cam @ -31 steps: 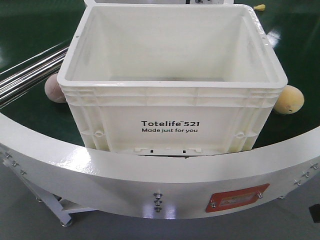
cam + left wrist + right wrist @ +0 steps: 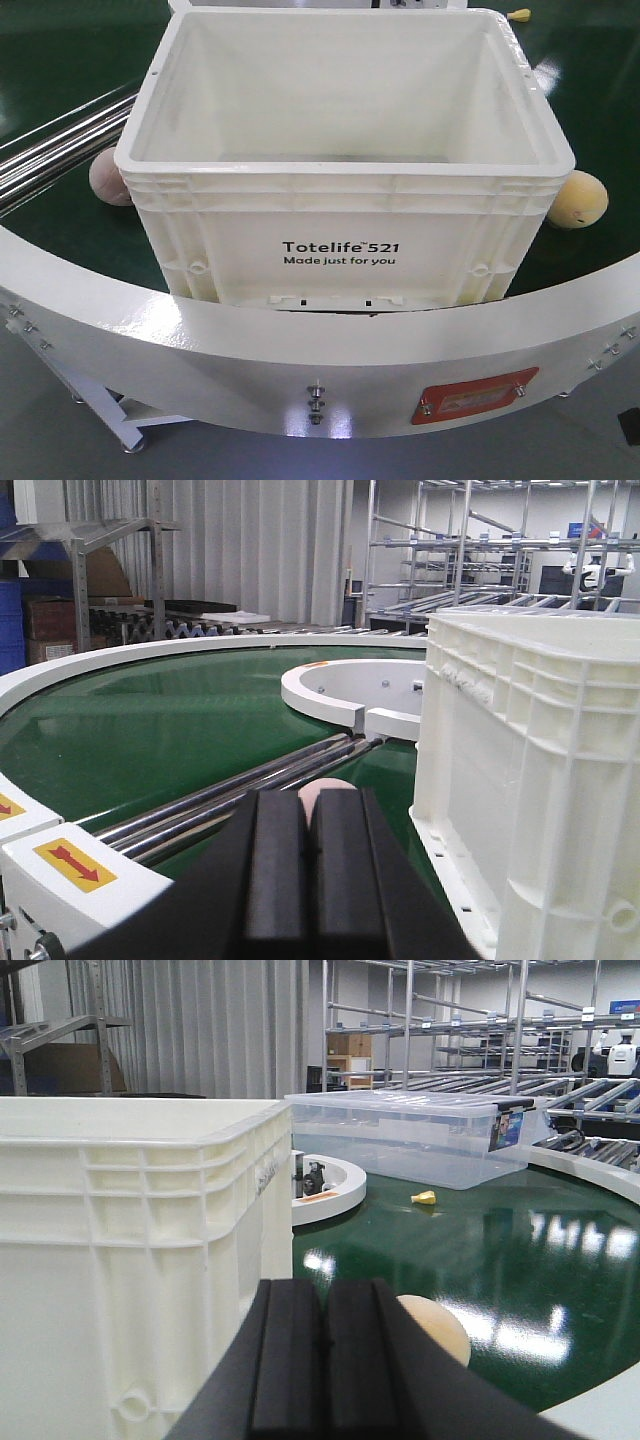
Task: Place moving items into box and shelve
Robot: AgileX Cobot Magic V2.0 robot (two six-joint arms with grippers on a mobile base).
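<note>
The green conveyor belt [image 2: 60,60] is the largest thing here, a curved belt with a white curved guard [image 2: 200,350] along its near edge and some steel rods [image 2: 60,150] on the left. On the belt, just behind the guard, stands one white box [image 2: 340,220] with its open top upward. As far as the front view shows its inside, nothing is in it. Far behind, in the right wrist view, there is one clear bin [image 2: 420,1140] with a lid.

I count three loose items on the belt. One pinkish ball [image 2: 105,180] lies at the left side of the box, touching it or just beside it. One yellowish ball [image 2: 580,198] lies just beside the right side. One small yellow thing [image 2: 519,15] lies well apart, beyond the far right corner; it is too small to name.

The left end effector [image 2: 311,825] is fully closed, its two black fingers pressed together with nothing between, and it looks toward the pinkish ball. The right end effector [image 2: 325,1305] is closed and empty as well, with the yellowish ball just ahead of it.

I judge that the balls are light and smooth, and that they roll easily. Each should be taken across its widest part, with the fingers opened first and lowered from above, so it is not pushed away. The box looks stiff, with ribs under the rim. It probably needs both arms, one at each short side under the rim, and it will be heavier once filled.
</note>
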